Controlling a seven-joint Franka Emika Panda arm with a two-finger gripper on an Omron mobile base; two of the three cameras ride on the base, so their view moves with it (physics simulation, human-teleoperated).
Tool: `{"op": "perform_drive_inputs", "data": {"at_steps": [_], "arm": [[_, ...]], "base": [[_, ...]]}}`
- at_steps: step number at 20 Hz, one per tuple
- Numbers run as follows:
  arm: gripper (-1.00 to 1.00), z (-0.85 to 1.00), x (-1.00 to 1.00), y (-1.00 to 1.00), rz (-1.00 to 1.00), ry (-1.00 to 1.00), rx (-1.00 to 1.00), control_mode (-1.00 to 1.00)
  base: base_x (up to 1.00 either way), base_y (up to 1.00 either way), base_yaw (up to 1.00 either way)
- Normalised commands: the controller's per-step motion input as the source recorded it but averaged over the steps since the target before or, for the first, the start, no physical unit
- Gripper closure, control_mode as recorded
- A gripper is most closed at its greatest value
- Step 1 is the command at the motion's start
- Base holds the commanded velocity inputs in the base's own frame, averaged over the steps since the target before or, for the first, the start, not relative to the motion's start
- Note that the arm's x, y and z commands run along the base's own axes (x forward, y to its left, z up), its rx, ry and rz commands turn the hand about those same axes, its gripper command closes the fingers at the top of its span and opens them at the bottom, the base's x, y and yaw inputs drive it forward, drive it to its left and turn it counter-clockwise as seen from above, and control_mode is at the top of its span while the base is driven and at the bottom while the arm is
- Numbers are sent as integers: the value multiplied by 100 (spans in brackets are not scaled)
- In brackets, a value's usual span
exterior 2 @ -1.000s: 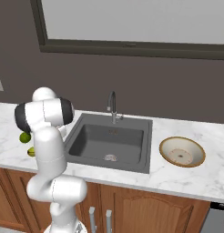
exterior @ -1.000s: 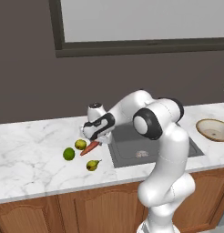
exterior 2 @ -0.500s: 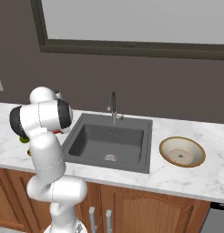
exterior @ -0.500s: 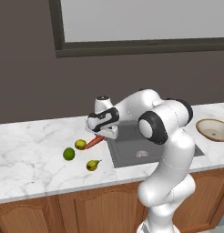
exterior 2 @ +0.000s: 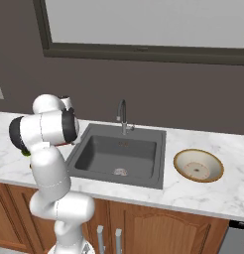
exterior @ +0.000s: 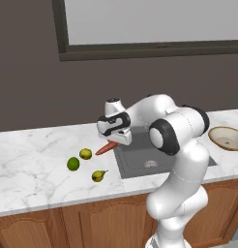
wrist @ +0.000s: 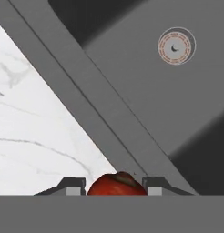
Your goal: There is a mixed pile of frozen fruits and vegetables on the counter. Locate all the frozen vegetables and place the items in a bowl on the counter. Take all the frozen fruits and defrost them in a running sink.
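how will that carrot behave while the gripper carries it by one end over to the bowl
The carrot looks stiff: it sticks out straight from the gripper, no sag. Held at its thick end with the tip angled down, it may pivot or slip if swung fast. Being tapered, it would likely roll in a curve inside the shallow bowl.

Orange-red carrot (exterior: 106,147), bright green ball (exterior: 73,163), yellow-green ball (exterior: 85,154) and pear (exterior: 97,176); white grey-veined bench (exterior: 34,164); dark grey sink (exterior 2: 119,158).

no readable text, labels or signs.
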Motion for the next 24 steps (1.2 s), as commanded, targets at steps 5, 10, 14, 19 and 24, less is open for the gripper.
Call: {"op": "perform_drive_inputs", "data": {"at_steps": [5, 10, 14, 19, 24], "arm": [[100, 0, 0, -35, -8, 4, -15, -100], [100, 10, -3, -43, -7, 3, -9, -100], [100, 4, -10, -59, -11, 6, -3, -100], [100, 0, -29, -62, -10, 0, 0, -100], [100, 0, -9, -59, -1, 0, 0, -100]], "base": [[0, 0, 0], [0, 0, 0], [0, 0, 0], [0, 0, 0], [0, 0, 0]]}}
